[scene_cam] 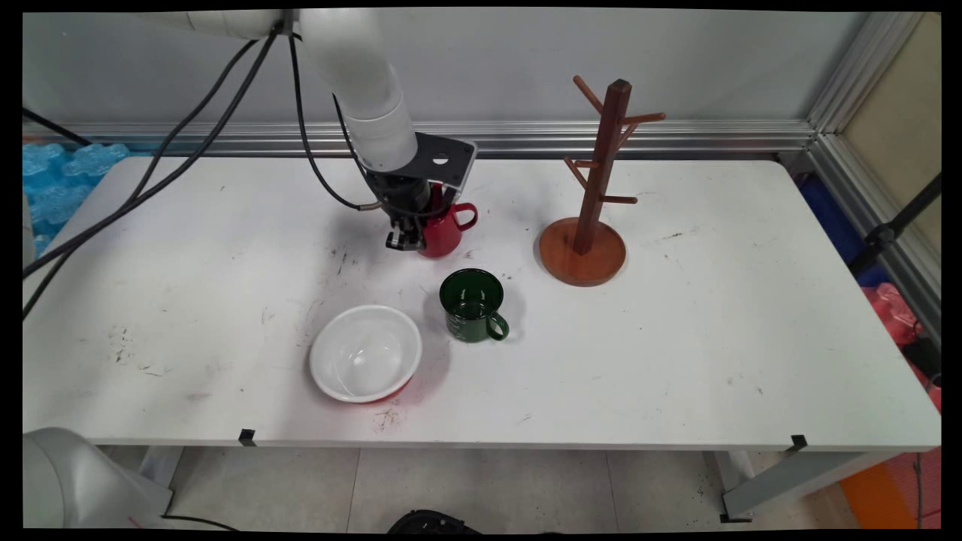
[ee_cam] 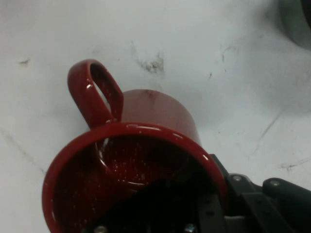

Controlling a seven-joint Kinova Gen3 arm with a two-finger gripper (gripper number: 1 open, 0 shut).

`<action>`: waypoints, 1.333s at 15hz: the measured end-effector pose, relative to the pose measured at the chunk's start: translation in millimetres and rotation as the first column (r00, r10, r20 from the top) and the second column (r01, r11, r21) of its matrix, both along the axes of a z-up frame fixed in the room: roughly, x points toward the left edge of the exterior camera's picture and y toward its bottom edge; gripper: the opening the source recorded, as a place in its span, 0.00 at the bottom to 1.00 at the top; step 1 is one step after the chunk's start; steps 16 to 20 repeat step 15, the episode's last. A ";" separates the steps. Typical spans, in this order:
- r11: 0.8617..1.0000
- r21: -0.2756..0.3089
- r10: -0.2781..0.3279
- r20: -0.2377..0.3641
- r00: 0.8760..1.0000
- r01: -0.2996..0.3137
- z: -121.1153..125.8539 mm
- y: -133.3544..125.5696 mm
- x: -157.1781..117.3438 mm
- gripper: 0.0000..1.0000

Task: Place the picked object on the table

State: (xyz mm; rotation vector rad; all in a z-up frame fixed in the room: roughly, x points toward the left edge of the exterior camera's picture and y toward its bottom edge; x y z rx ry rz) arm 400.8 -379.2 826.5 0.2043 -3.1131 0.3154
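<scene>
A red enamel mug [scene_cam: 445, 231] stands near the middle of the white table [scene_cam: 676, 338], its handle pointing to the right and back. My gripper [scene_cam: 406, 239] comes down on the mug's left side and is shut on its rim. In the hand view the red mug [ee_cam: 146, 160] fills the lower half, with one finger inside the cup and the other finger [ee_cam: 243, 199] outside its wall; my gripper [ee_cam: 210, 204] straddles the rim. The handle sticks out at the upper left of that view. I cannot tell whether the mug's base touches the table.
A dark green mug [scene_cam: 472, 304] stands just in front of the red one, handle toward the near side. A white bowl with a red outside [scene_cam: 366, 352] sits to its front left. A wooden mug tree [scene_cam: 594, 195] with several pegs stands to the right.
</scene>
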 end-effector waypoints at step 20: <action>1.000 -0.021 -0.008 -0.036 0.999 0.007 0.3 -7.8 -17.6 1.00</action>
